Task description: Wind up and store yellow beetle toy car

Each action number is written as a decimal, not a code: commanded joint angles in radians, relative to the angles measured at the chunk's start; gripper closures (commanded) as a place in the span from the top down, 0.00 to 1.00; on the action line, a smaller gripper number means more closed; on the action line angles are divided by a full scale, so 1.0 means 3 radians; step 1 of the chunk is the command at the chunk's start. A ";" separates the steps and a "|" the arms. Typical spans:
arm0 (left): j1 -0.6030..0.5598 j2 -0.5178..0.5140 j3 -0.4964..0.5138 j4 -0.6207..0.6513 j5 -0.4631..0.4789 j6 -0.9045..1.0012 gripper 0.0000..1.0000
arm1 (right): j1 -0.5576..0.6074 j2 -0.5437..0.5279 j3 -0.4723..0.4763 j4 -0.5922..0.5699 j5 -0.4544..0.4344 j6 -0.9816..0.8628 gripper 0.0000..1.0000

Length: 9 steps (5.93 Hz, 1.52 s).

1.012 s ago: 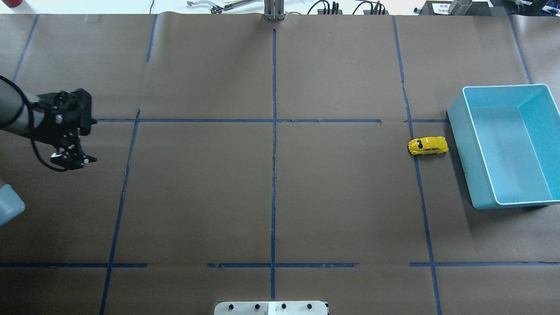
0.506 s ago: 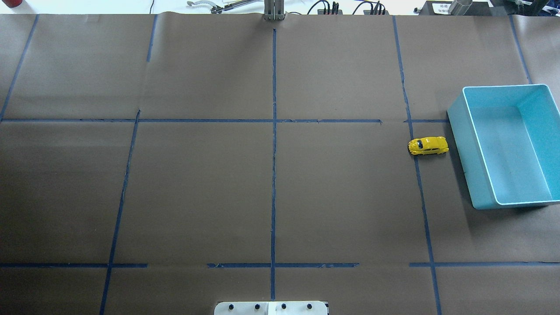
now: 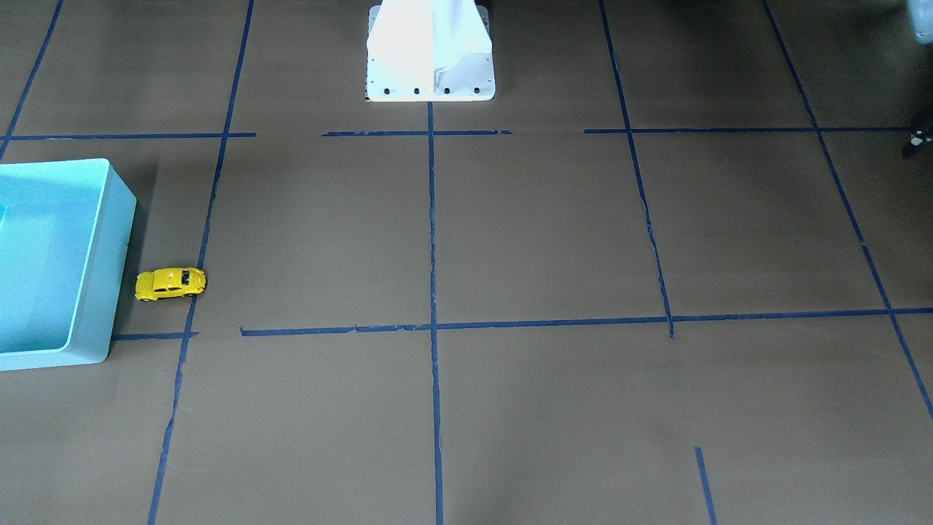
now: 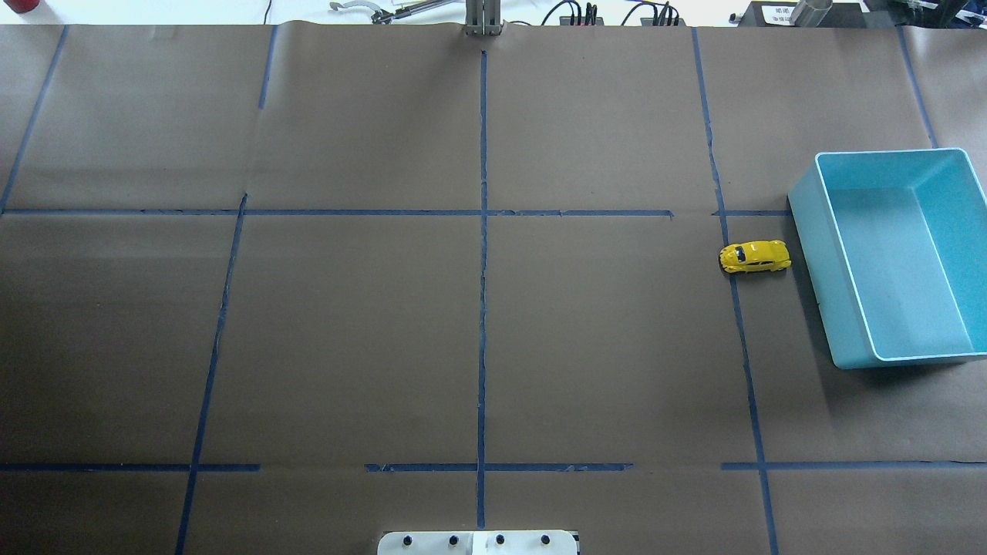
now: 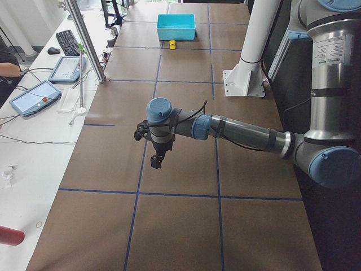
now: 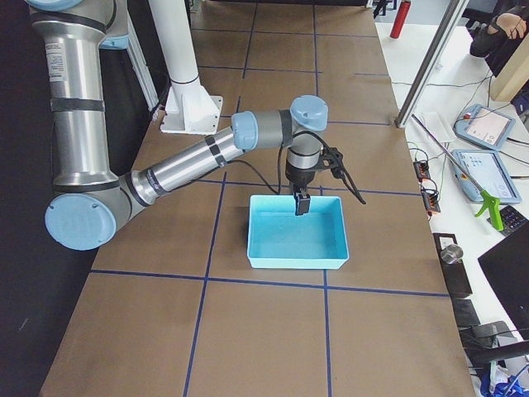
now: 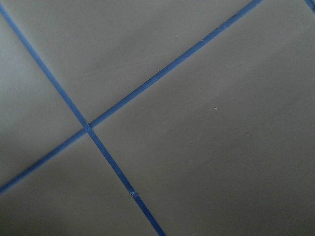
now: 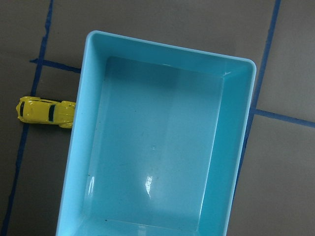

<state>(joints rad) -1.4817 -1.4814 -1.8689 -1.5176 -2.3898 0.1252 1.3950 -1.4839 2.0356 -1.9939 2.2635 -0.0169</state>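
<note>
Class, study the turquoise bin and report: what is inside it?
Nothing shows inside the turquoise bin: its floor is bare in the right wrist view. The yellow beetle toy car stands outside, beside its wall. That view crops the bin's near wall.

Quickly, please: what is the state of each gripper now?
Left gripper: cannot be told; it holds no yellow beetle toy car, which sits on the table.
Right gripper: cannot be told; it hangs above the turquoise bin.
</note>
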 commanded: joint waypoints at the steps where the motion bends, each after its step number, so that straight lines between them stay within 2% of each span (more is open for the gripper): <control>1: -0.0306 0.0070 0.0063 0.0205 -0.0077 -0.0182 1.00 | -0.0308 0.0242 0.0010 -0.0103 -0.0166 -0.0005 1.00; 3: -0.0455 0.0254 0.0104 0.0176 -0.0062 -0.0177 1.00 | -0.0594 0.0395 0.0239 -0.0093 -0.0222 -0.0132 1.00; 4: -0.0466 0.0330 0.0139 0.0150 -0.0057 -0.0162 1.00 | -0.0798 0.0542 0.0230 -0.0083 -0.0233 -0.0427 1.00; 5: -0.0456 0.0286 0.0190 0.0155 -0.0052 -0.0172 1.00 | -0.1063 0.0670 0.0235 0.0100 -0.0445 -0.0495 1.00; 6: -0.0455 0.0285 0.0201 0.0160 -0.0047 -0.0172 1.00 | -0.1324 0.0646 0.0220 0.0314 -0.0569 -0.0673 1.00; 7: -0.0455 0.0265 0.0206 0.0155 -0.0021 -0.0167 1.00 | -0.1529 0.0636 0.0184 0.0367 -0.0606 -0.0964 1.00; 9: -0.0445 0.0209 0.0186 0.0155 -0.0001 -0.0172 1.00 | -0.1648 0.0560 0.0021 0.0719 -0.0611 -0.1510 1.00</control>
<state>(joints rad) -1.6166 -1.4113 -1.8107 -1.4710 -2.3945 0.0747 0.9199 -1.3025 2.0639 -1.8245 2.0819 -0.3849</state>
